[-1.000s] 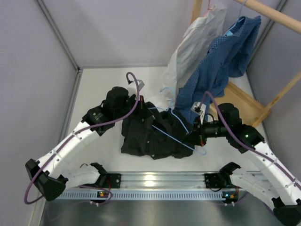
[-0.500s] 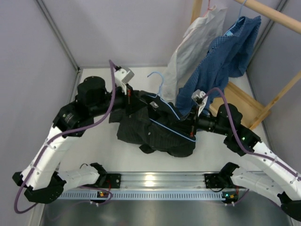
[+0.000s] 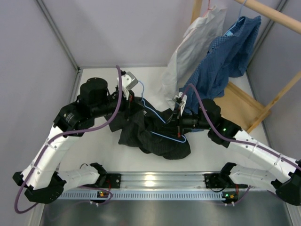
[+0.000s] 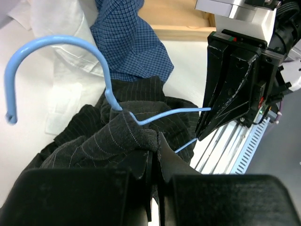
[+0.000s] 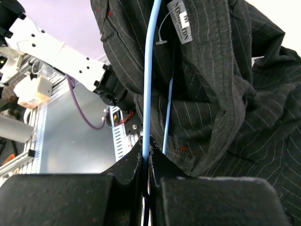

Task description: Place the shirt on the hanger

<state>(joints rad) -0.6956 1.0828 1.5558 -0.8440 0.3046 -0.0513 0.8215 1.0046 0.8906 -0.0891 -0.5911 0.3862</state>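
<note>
The shirt (image 3: 157,141) lies bunched at the middle of the table (image 3: 94,146), partly lifted between both arms. At its 10 o'clock edge the left gripper (image 4: 154,162) has its fingers pressed together on a fold of the black fabric. At the shirt's 3 o'clock side the right gripper (image 5: 146,157) is clamped tight on the thin wire of the hanger (image 4: 56,38). The wire runs across the cloth beside the white neck label (image 5: 181,21), and the hook pokes out toward 12 o'clock. A blue dotted shirt (image 3: 221,61) and a white shirt (image 3: 188,52) hang at 1 o'clock.
</note>
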